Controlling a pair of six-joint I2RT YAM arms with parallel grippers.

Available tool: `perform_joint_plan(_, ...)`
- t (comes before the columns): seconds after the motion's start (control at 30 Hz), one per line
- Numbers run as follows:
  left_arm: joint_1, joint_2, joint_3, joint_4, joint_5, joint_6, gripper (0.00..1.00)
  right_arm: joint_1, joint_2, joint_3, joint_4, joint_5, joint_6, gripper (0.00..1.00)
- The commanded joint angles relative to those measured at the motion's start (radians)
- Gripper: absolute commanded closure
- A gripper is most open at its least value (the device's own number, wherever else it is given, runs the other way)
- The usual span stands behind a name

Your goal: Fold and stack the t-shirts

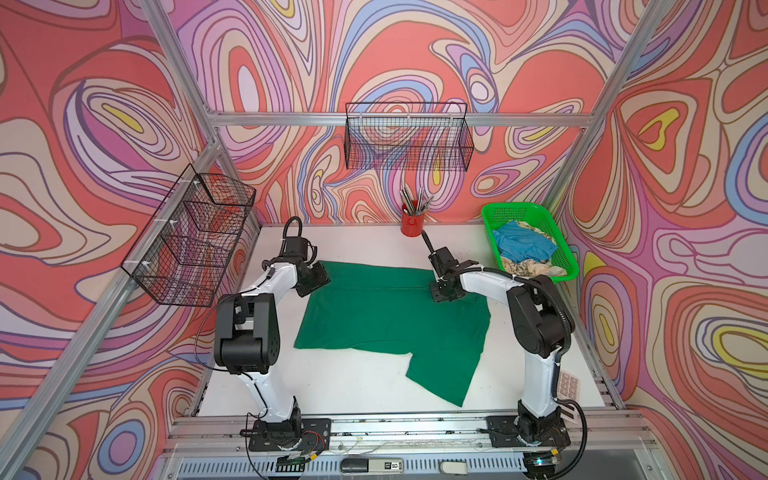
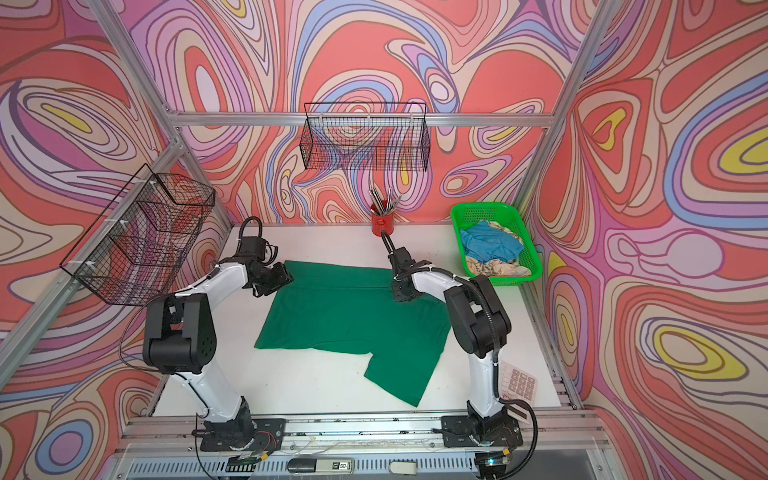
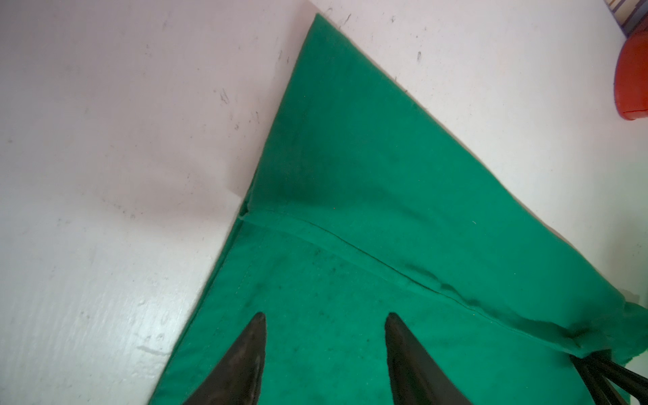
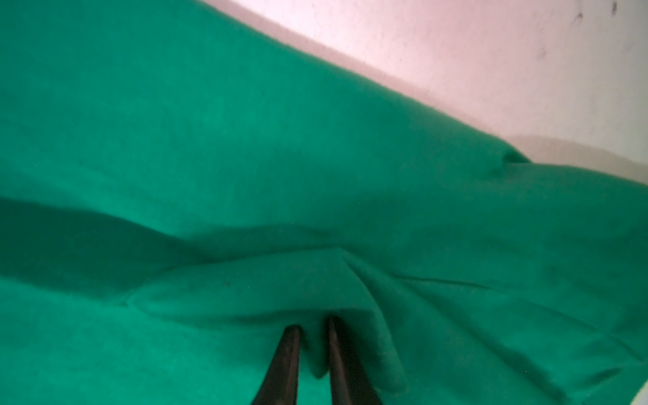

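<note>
Where the table (image 1: 365, 245) is counted over, it holds three tees, one spread flat and two in a heap. The green tee (image 1: 390, 320) lies flat across the middle, one sleeve jutting toward the near right corner. The blue tee (image 1: 523, 245) sits crumpled on the cream tee (image 1: 536, 268) inside the single green basket (image 1: 561, 249) at the far right corner.

Two grippers work the green tee's far edge. The left gripper (image 3: 325, 317) hangs over the far left corner, released, fingers (image 3: 403, 343) well apart with only flat cloth below. The right gripper (image 4: 314, 324) stands at the far right end of the tee, closing on a raised ridge of green cloth between its fingers (image 4: 287, 354).

There is one red cup (image 1: 411, 224) of pens at the back wall, two wire baskets (image 1: 409, 139) on the walls, and one calculator (image 1: 568, 384) at the near right edge.

A bare strip of table separates the tee's far edge from the cup. The near left part of the table is bare up to the rail. On the right, the tee's side edge runs close beside the right arm.
</note>
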Motion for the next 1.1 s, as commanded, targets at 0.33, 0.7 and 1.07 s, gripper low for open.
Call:
perform_joint_plan(0.33, -0.004, 0.011, -0.003, 0.010, 0.016, 0.007, 0.43, 0.002, -0.053, 0.034, -0.064, -0.022, 0.005, 0.89)
perform_joint_plan(0.7, -0.004, 0.003, -0.005, 0.009, 0.022, 0.005, 0.43, 0.024, -0.072, 0.060, -0.110, -0.029, 0.024, 1.00)
perform_joint_plan(1.07, -0.004, 0.000, -0.008, 0.008, 0.028, 0.005, 0.43, 0.081, -0.094, 0.065, -0.189, -0.065, 0.074, 1.00)
